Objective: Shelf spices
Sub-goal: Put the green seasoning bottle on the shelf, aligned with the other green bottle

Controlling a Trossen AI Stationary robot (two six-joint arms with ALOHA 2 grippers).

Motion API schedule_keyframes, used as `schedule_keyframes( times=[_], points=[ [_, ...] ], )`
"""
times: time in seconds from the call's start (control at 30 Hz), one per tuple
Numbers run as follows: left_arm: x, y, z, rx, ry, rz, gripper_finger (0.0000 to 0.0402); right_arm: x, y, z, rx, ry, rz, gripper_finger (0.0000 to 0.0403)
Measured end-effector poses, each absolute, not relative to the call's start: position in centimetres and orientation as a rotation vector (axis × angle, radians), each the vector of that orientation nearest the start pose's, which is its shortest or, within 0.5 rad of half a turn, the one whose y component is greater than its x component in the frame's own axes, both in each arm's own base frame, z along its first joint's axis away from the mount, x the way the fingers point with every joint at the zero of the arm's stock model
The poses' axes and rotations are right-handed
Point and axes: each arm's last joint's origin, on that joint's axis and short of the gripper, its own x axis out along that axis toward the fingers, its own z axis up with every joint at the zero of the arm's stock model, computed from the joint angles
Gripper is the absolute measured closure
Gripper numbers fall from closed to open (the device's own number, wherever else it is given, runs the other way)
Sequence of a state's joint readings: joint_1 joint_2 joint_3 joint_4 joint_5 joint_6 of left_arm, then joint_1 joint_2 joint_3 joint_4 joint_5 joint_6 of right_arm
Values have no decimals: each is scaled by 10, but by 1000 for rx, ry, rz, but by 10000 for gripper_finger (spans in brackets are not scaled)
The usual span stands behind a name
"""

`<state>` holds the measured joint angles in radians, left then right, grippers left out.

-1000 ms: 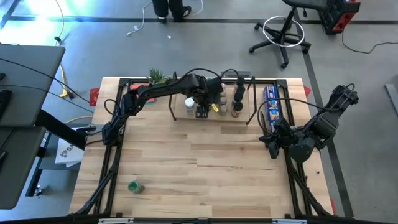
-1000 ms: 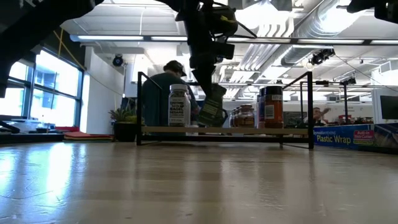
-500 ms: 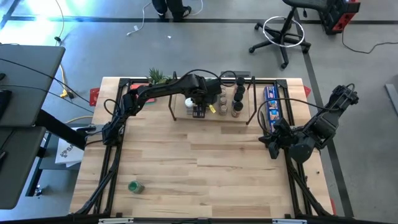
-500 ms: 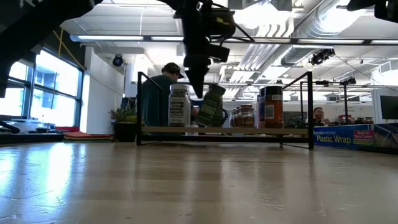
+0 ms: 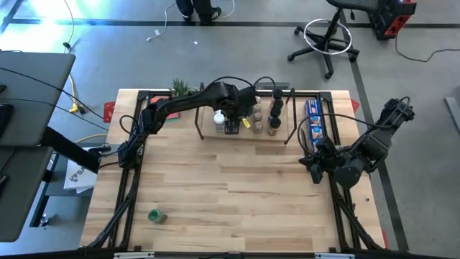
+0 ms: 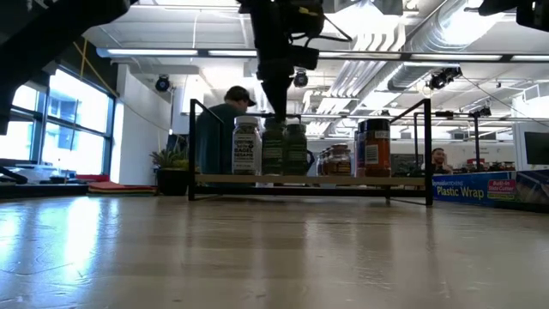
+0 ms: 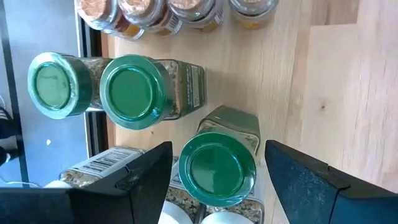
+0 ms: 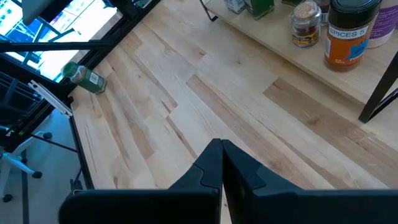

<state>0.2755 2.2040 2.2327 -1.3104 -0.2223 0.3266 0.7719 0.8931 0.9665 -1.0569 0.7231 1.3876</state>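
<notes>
1. The shelf (image 5: 244,135), a low light-wood rack in a thin black frame, stands at the far edge of the desk (image 5: 230,194) and carries a cluster of small spice jars with green, white and dark tops.
2. The left end effector (image 5: 231,115) hangs over the shelf with its fingers spread wide on either side of a green-lidded jar (image 7: 216,169), which stands upright among the other jars; whether the fingers touch it cannot be told.
3. The left wrist view looks straight down on three green lids and a row of brown-filled jars (image 7: 165,12); the low view shows the same jars (image 6: 283,148) side-on, upright and level on the shelf board.
4. One green-topped jar (image 5: 157,216) stands upright near the desk's front-left corner, well apart from the shelf; the right wrist view also catches it (image 8: 87,78).
5. The right end effector (image 8: 222,163) is closed and empty at the desk's right side, near a long blue box (image 5: 313,126).
6. A second ago the green-lidded jar hung tilted in the left end effector; it now stands straight on the shelf.
</notes>
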Motion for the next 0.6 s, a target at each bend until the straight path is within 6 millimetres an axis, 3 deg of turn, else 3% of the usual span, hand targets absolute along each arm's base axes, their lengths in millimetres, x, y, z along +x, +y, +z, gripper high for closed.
schedule_keyframes(
  times=[0.6],
  points=[
    [427, 129, 282, 321, 1386, 109, 195, 116, 87, 313, 659, 583, -426, 403]
  ],
)
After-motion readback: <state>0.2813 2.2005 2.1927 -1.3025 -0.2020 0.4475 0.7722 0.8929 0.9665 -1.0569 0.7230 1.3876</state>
